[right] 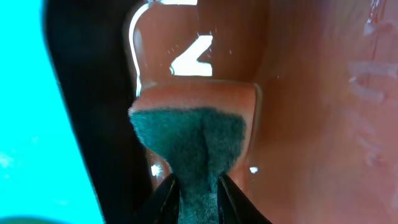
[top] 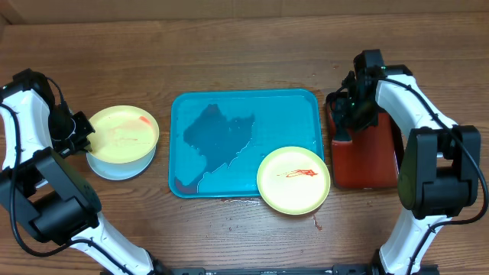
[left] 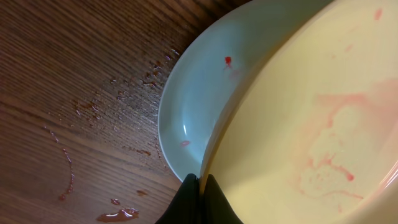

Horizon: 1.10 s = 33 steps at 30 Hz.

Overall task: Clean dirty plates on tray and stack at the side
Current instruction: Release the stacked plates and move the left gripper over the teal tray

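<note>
The teal tray (top: 244,107) lies mid-table, wet and smeared. A yellow-green plate (top: 293,179) with a red sauce smear overlaps its front right corner. At the left, a second yellow-green plate (top: 122,134) with faint pink smears is held above a pale blue plate (top: 114,166). My left gripper (top: 82,136) is shut on the upper plate's rim (left: 249,155), over the pale blue plate (left: 193,99). My right gripper (top: 345,103) is slightly open around a sponge (right: 189,140) with a green scrub face, held over the dark red tray (right: 311,93).
The dark red, black-rimmed tray (top: 365,160) stands right of the teal tray. Small wet sauce drops (left: 115,214) lie on the wood beside the left plates. A sauce spot (top: 317,224) lies near the front plate.
</note>
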Each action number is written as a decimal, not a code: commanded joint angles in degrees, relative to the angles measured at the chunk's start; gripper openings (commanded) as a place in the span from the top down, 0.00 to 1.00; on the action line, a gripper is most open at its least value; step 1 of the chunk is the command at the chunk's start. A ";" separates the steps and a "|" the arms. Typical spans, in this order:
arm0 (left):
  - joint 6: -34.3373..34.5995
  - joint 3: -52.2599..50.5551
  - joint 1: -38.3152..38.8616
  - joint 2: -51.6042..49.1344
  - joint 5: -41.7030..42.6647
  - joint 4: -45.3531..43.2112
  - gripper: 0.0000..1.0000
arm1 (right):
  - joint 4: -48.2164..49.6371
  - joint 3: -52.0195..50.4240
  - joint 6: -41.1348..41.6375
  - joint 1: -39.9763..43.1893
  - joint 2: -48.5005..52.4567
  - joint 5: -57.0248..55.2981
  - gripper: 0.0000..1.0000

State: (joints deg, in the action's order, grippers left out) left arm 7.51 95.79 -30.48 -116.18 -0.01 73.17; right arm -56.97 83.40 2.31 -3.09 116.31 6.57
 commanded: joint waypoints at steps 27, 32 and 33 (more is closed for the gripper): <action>-5.88 8.81 6.84 8.00 13.25 3.52 0.54 | 2.51 -0.94 3.76 -0.28 -3.21 -0.50 0.96; -7.41 8.79 14.21 9.11 17.35 5.99 0.61 | 1.57 0.07 5.99 -0.04 -10.16 -1.05 0.96; -7.34 8.63 16.13 9.09 17.68 6.34 0.62 | 1.25 0.07 7.23 0.07 -11.67 -2.12 0.96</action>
State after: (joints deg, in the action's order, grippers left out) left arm 2.50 103.66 -19.11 -108.14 12.51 78.50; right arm -55.55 81.56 6.26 -3.09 112.73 6.33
